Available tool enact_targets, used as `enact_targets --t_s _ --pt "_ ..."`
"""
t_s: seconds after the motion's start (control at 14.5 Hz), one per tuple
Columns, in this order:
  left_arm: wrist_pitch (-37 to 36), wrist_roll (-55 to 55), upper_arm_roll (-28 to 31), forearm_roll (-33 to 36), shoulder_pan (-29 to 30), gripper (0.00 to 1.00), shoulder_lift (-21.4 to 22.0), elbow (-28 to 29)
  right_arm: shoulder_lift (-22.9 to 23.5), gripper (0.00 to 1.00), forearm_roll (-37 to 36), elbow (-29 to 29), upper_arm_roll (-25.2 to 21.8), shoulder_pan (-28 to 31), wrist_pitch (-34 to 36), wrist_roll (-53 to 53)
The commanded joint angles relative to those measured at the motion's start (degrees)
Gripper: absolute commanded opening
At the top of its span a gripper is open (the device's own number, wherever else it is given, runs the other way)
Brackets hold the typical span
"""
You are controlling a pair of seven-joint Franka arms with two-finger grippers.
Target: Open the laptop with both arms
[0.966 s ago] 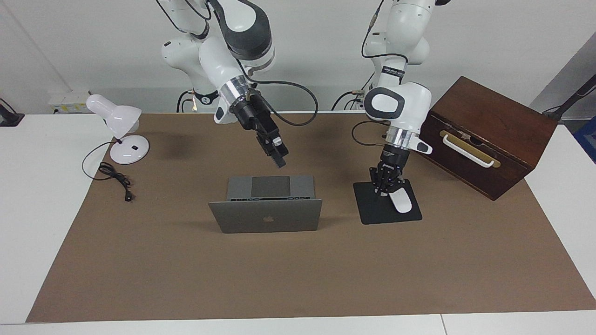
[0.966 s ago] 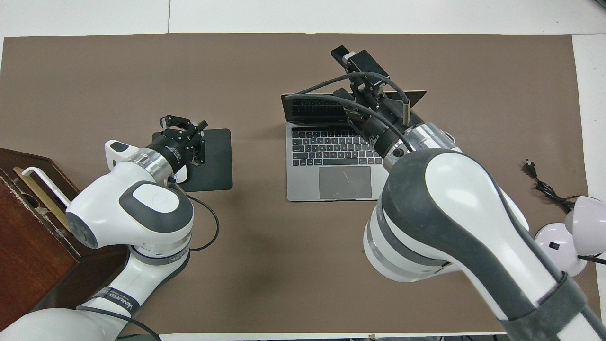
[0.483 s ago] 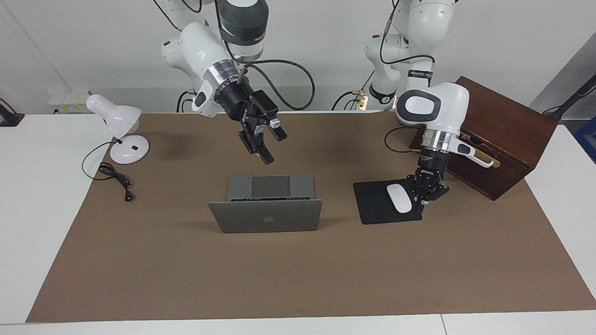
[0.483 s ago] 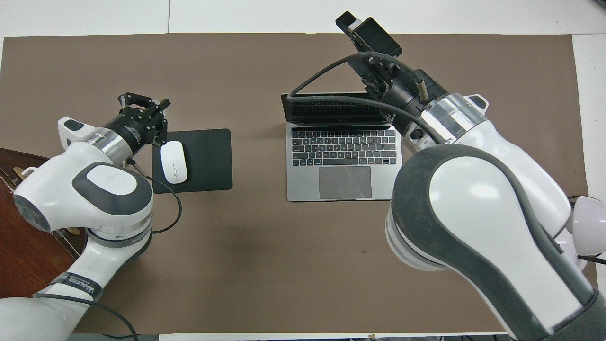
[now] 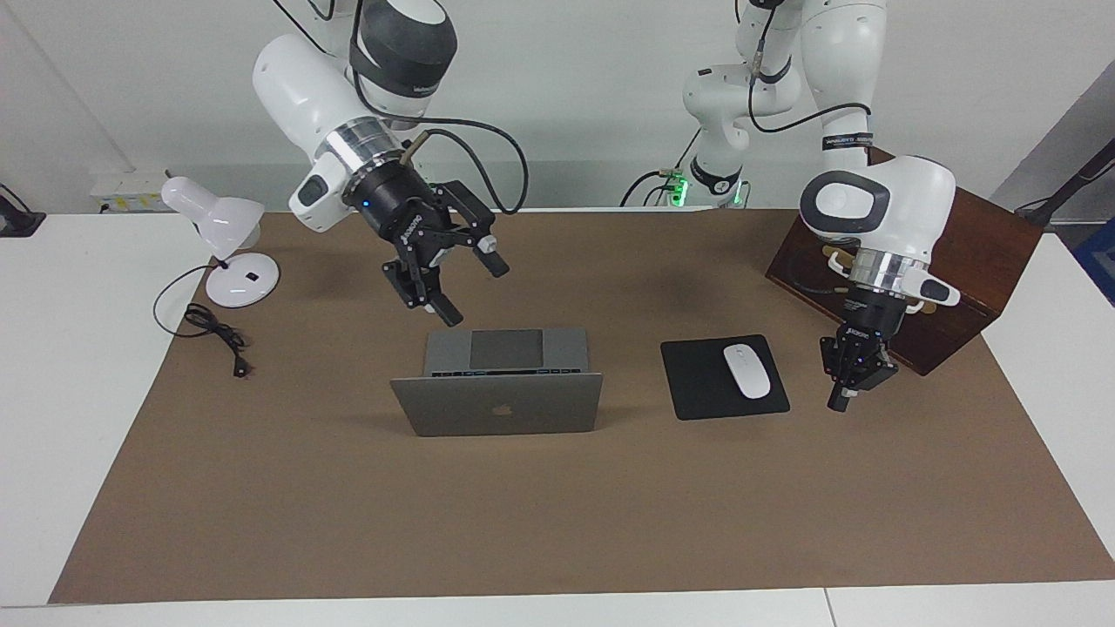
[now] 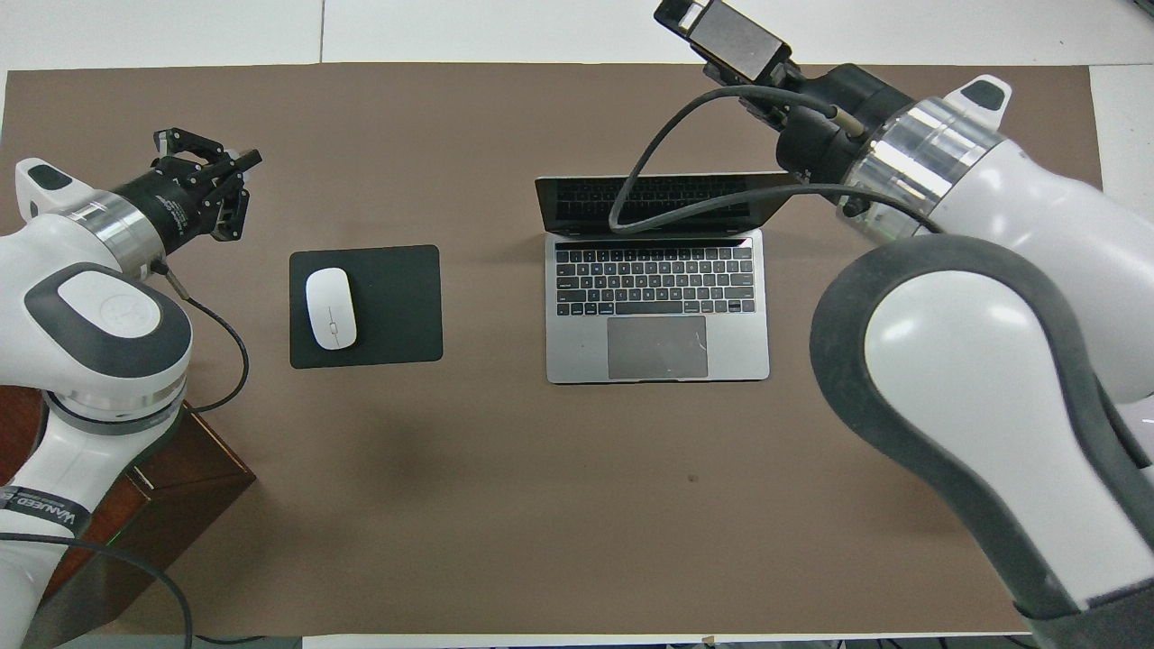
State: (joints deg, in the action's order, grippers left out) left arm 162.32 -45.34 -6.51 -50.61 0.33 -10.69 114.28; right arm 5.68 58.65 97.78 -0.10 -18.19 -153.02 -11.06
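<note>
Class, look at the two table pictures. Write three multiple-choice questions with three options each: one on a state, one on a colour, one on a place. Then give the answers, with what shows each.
1. How is the laptop standing?
A. shut flat
B. open, lid raised
C. turned upside down

2. What colour is the desk lamp?
A. white
B. red
C. black

3. Where does the mouse lie?
A. on the laptop
B. on the lamp's base
C. on the black mouse pad

Answers:
1 B: the overhead view shows the keyboard and trackpad uncovered, and the facing view shows the lid standing up with its logo outward.
2 A: its shade and round base are both white.
3 C: both views show the white mouse resting on the black pad, beside the laptop toward the left arm's end of the table.
</note>
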Motion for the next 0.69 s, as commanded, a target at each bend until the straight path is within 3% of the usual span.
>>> enact_targets --t_s 0.0,0.21,0.48,0.62 --pt "-4.72 0.6 -0.26 11.02 2.99 0.0 -2.75 -4.14 -0.32 1.0 -9.13 -2.06 0.45 3.67 7.79 -0.1" --pt "-10.43 0.6 -0.17 21.92 4.77 0.0 -3.63 -7.31 -0.41 1.0 -20.82 -4.44 0.36 6.93 18.06 -0.28" --pt "-26.5 1.74 0.54 48.01 6.87 0.0 -3.9 -12.32 -1.72 1.0 -33.92 -7.07 0.27 9.74 32.21 -0.19" --pt "-30.64 5.77 0.54 50.17 7.67 0.0 -3.55 -12.24 -2.51 1.0 -39.03 -7.43 0.1 10.8 38.46 0.42"
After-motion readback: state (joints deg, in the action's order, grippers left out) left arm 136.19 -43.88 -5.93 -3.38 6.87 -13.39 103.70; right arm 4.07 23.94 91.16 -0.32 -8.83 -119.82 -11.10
